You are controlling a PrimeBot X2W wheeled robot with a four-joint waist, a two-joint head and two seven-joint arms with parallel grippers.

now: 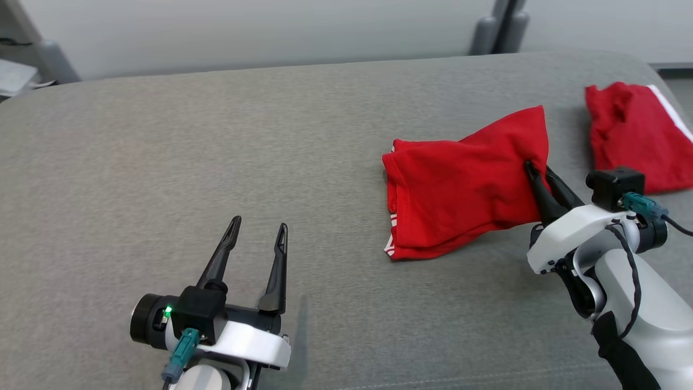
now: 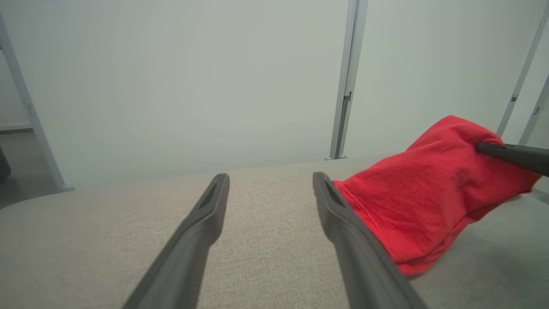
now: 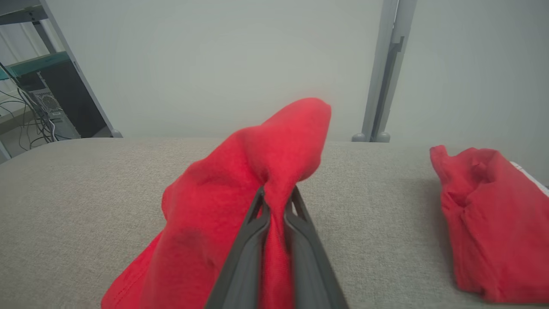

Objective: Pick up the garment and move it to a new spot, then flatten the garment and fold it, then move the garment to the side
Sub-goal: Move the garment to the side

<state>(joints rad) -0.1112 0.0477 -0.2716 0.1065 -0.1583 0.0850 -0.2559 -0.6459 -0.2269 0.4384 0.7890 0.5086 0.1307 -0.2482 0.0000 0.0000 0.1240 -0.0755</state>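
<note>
Okay, right fingers (image 1: 534, 181) are pinched together on the right-hand edge of the red garment (image 1: 460, 189), with cloth bunched between the tips; the right wrist view shows the fabric squeezed in the narrow slit between them. The gripped edge is lifted off the grey padded surface (image 1: 216, 135), so the garment slopes down from the fingers and its far end, the one with a bit of white trim (image 1: 391, 246), rests on the surface. It sits right of centre and looks folded into a compact stack of layers. My read is that folding is done and this is the last step, dragging or carrying it to the side. Holding one edge makes sense for a slide, though the layers could slip apart if the lift goes higher. Left fingers (image 1: 278, 260) are spread wide, clamping nothing, and hover well above the near-left surface, well apart from the garment. They look parked out of the way, since one arm is enough for the move. A second red garment (image 1: 633, 135) with a white stripe (image 1: 668, 108) lies crumpled at the far right edge of the surface, apart from the held one and touched by nothing. It probably marks the side pile. Count: two red garments, one held and one lying loose; two pairs of fingers, one shut on cloth and one spread and empty; one surface.
</note>
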